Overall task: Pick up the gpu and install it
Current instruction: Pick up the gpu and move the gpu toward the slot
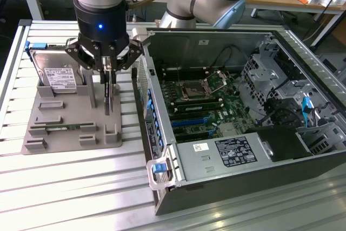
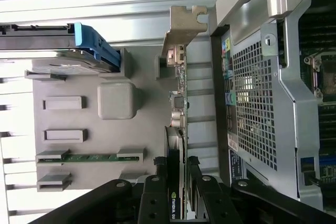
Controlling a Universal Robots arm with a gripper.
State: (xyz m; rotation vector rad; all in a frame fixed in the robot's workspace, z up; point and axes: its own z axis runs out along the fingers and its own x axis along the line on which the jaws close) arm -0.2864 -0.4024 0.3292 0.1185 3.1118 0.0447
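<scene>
The gpu (image 1: 108, 94) is a thin dark card held on edge above the grey holder (image 1: 65, 133), close to the open computer case (image 1: 162, 150). In the wrist view the gpu (image 2: 179, 103) runs away from the camera, and its silver bracket (image 2: 185, 24) is at the far end. My gripper (image 1: 108, 71) is straight above the card. Its black fingers (image 2: 157, 187) press against both faces of the near end of the card, so the gripper (image 2: 177, 184) is shut on it. The card is lifted out of the holder.
A silver hard drive (image 1: 59, 74) in a blue frame (image 2: 94, 45) stands at the holder's back. A green memory stick (image 2: 89, 157) lies in the holder's front slot. The case's motherboard (image 1: 211, 106) with blue slots (image 1: 189, 120) lies open on the exterior view's right. Everything rests on a slatted aluminium table (image 1: 70, 187).
</scene>
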